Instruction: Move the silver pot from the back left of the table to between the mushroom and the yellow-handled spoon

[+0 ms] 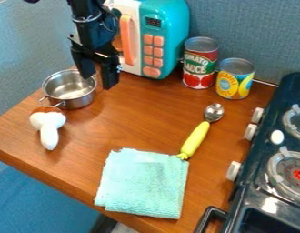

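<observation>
- Metal pot (pixel 79 101) sits upright at the bench's (pixel 134 118) back left.
- Gripper (pixel 97 80) hangs at its right rim, fingers apart, seemingly holding nothing; I cannot tell if they touch it.
- By my judgement, any move here calls for care around that rim.
- Toy mushroom (pixel 48 120) lies just beside the pot.
- Behind, a toy microwave (pixel 167 27); right of it, a red can (pixel 200 66) and a yellow-blue can (pixel 235 82), both with printed labels.
- Yellow-handled spoon (pixel 195 140) lies near a folded cloth (pixel 143 182).
</observation>
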Action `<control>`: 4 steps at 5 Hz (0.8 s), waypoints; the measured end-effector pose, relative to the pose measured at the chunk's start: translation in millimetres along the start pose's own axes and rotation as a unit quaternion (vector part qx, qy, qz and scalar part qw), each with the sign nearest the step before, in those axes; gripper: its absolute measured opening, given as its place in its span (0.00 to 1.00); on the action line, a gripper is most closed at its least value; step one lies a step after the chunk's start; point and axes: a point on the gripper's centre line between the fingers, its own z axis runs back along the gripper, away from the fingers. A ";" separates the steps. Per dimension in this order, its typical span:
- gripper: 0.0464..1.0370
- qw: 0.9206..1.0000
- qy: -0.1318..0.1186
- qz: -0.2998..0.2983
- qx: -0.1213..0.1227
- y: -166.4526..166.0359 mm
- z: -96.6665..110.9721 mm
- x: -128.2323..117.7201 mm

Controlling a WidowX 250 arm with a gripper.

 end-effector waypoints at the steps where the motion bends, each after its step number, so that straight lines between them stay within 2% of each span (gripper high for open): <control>1: 0.96 1.000 0.001 0.020 0.014 19.9 -1.8 5.1; 2: 0.96 0.999 -0.001 0.038 0.029 35.5 -1.2 8.8; 3: 0.96 0.997 0.019 0.052 0.050 45.8 -5.9 7.3; 4: 0.96 0.997 0.024 0.061 0.048 47.0 -10.3 7.3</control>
